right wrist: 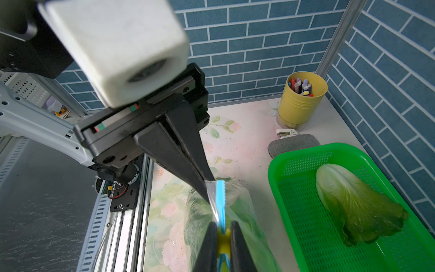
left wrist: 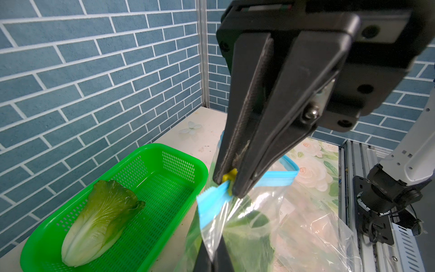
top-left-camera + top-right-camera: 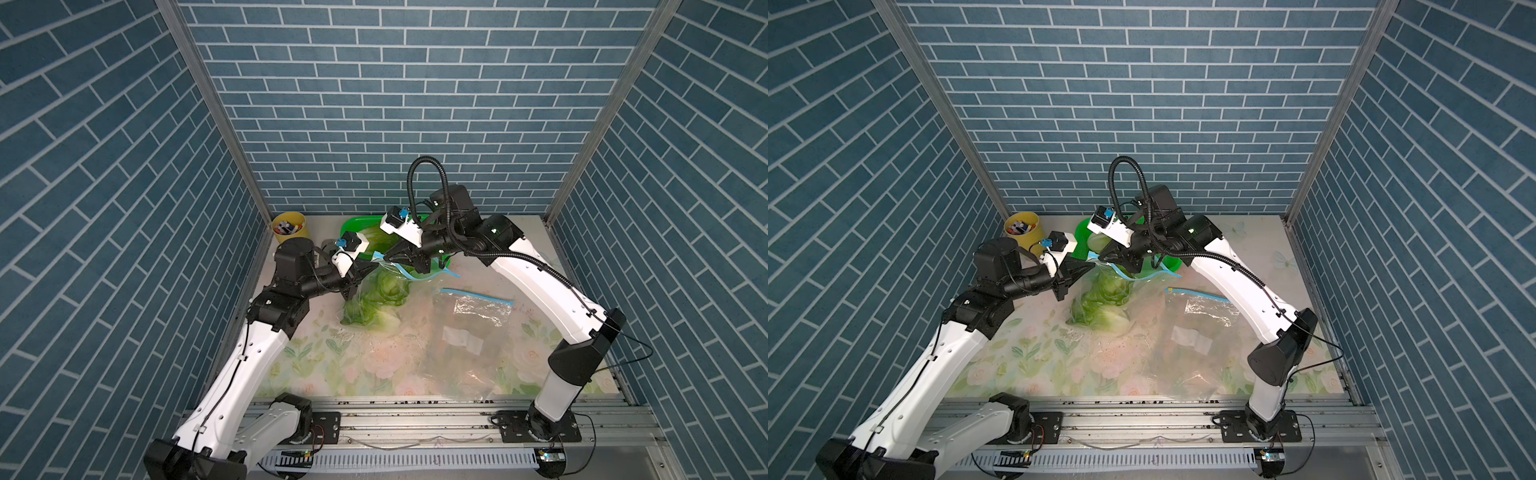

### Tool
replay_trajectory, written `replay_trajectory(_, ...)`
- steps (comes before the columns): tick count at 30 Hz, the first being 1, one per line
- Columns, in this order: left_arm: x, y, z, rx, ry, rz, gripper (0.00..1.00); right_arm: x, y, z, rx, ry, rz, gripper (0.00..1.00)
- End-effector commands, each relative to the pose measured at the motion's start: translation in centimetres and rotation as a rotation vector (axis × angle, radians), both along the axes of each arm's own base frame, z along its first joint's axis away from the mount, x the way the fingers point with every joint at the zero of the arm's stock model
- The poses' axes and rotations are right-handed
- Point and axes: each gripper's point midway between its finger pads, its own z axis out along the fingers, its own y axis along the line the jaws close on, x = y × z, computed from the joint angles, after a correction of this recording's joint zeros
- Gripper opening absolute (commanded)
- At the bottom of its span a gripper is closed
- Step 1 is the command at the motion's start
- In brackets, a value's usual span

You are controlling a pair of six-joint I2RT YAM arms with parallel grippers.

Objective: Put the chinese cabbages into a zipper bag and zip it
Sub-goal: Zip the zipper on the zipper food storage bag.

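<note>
At the back of the table [image 3: 332, 361], both arms meet over the zipper bag [image 3: 411, 301], which hangs from the two grippers with its bottom resting on the floral surface. The left gripper [image 1: 208, 186] is clamped tight on the end of the bag's blue zip strip [image 1: 220, 200]. The right gripper [image 2: 229, 186] is closed nearly all the way, pinching the yellow slider [image 2: 229, 175] just beside that end. The two sets of tips sit almost touching in both top views.

Past the slider the blue strip loops apart, so the mouth is open. Bagged cabbage [image 3: 376, 297] shows through the plastic, green leaves up and a white stem end low near the table; the count inside is unclear.

One chinese cabbage [image 2: 101, 221] lies on its side in the green basket [image 2: 150, 147], which sits against the back wall right behind the bag. It is alone there in both wrist views.

A second zipper bag [image 3: 469, 332] lies flat on the table under the right arm, apart from the held bag, with a white label showing.

A yellow cup [image 3: 289, 226] of pens stands in the back corner on the left arm's side. A grey pad [image 1: 293, 144] lies between the cup and the basket.
</note>
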Motion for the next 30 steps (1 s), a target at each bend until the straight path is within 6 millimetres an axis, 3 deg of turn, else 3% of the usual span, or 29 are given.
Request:
replay_trajectory(1, 0.5, 1.4, 1.0, -0.002, -0.04, 0.086, 0.0, 1.5, -3.2, 0.9, -0.029, -0.063, -0.086, 0.0)
replay_trajectory(30, 0.7, 2.8, 1.4, 0.01, -0.038, 0.186, 0.0, 1.6, -5.9, -0.1, -0.039, -0.051, -0.164, 0.0)
